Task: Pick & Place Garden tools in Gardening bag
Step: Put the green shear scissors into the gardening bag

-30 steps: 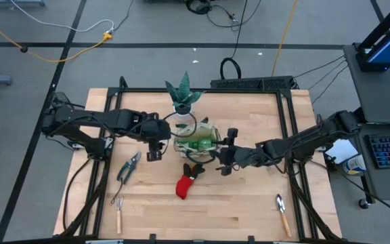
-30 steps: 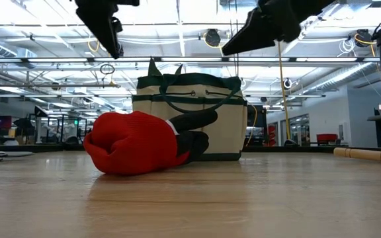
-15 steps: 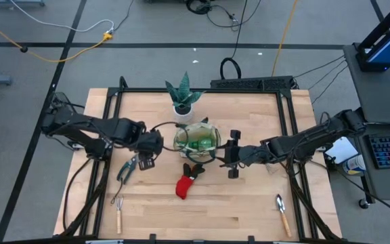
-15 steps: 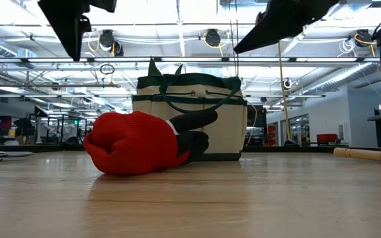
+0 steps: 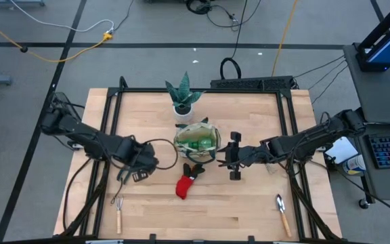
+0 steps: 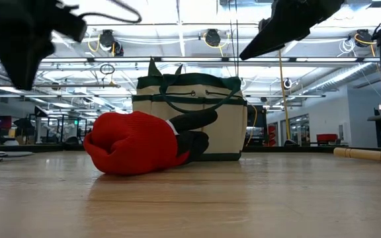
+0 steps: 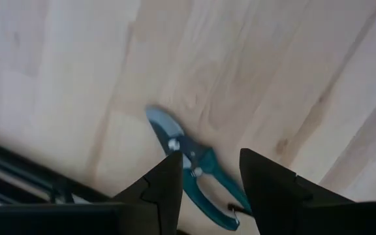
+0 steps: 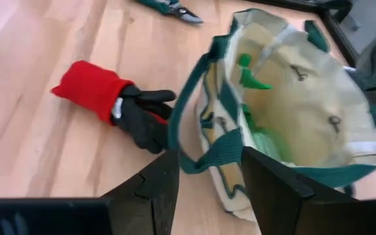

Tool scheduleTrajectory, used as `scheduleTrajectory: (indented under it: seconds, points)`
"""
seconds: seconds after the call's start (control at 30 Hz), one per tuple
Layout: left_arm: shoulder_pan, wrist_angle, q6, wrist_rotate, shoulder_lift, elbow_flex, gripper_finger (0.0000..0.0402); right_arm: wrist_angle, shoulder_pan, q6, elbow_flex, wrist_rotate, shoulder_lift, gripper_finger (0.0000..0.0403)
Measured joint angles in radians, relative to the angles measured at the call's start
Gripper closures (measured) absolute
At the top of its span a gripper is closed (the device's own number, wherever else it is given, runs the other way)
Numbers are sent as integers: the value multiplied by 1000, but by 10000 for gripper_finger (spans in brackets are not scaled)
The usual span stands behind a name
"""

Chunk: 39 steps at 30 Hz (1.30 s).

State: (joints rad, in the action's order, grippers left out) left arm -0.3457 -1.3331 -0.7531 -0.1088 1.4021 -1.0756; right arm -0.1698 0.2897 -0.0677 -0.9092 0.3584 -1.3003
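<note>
While both grippers gape empty, left gripper (image 7: pixel 209 171) hovers over pruning shears (image 7: pixel 191 166).

Cloth gardening bag (image 8: pixel 292 111), seemingly matt wooden table (image 5: pixel 249 210).

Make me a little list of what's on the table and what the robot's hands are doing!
bag: standing open mid-table, green bottle inside
glove: lying beside the bag
shears: on the table under the left tool
left tool: open, empty, above the shears
right tool: open, empty, beside the bag
trowel: near front right corner
fork: near front left corner
plant: behind the bag
</note>
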Motion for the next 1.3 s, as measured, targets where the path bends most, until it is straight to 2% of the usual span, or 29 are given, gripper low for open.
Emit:
scheduleTrajectory:
  seconds: [0.17,0.3,0.4,0.57,0.8,1.03,1.3]
  points:
    - [-34,3,-110,45,0,105,245,0,0,0,0,-8,0,248]
    - [-48,22,-180,124,0,188,245,0,0,0,0,-7,0,248]
    - [-50,72,-212,217,0,248,245,1,0,0,0,-7,0,248]
    - [-49,177,-221,267,-5,338,245,1,0,0,0,-8,0,248]
    - [-49,184,-282,275,-66,419,245,1,0,0,0,-20,0,248]
    - [-65,295,-357,262,-157,495,245,1,0,0,0,-20,0,248]
    - [-102,316,-394,218,-174,509,245,1,0,0,0,-21,0,248]
